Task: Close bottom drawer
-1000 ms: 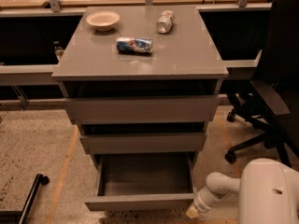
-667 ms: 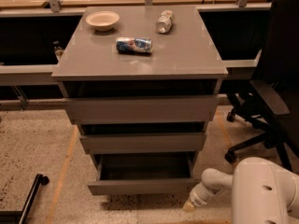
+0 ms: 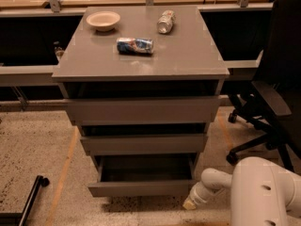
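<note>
A grey three-drawer cabinet (image 3: 141,109) stands in the middle of the camera view. Its bottom drawer (image 3: 141,187) is pulled out a short way, with a dark gap above its front panel. The top and middle drawers look nearly closed. My white arm reaches in from the lower right, and my gripper (image 3: 192,202) sits low near the floor, at the right end of the bottom drawer's front.
On the cabinet top lie a white bowl (image 3: 103,20), a crushed blue can (image 3: 135,45) and a silver can (image 3: 166,21) on its side. A black office chair (image 3: 270,98) stands close on the right. A black wheeled leg (image 3: 33,192) is at the lower left.
The bottom drawer has slid inward, from wide open to only a little out. My gripper has followed its front panel toward the cabinet.
</note>
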### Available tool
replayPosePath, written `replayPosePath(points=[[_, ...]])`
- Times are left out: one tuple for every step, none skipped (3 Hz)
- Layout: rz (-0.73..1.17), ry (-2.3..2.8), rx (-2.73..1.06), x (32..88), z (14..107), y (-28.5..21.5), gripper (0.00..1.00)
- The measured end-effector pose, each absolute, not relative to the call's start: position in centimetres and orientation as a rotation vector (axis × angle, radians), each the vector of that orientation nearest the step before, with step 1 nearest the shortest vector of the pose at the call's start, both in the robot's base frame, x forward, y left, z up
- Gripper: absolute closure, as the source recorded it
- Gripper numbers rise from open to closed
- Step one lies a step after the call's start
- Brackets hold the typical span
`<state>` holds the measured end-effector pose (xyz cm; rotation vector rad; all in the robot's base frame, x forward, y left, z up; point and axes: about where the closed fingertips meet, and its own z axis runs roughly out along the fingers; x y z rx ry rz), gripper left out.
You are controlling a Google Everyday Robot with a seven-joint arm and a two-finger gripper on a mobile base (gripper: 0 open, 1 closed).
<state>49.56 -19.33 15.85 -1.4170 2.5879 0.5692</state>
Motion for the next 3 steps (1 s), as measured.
replayPosePath(points=[[0.478, 2.501, -1.513, 54.5, 15.9, -18.9, 1.0], [0.457, 2.468, -1.522, 56.4, 16.4, -19.0, 1.0], [0.457, 2.468, -1.522, 56.4, 16.4, -19.0, 1.0]])
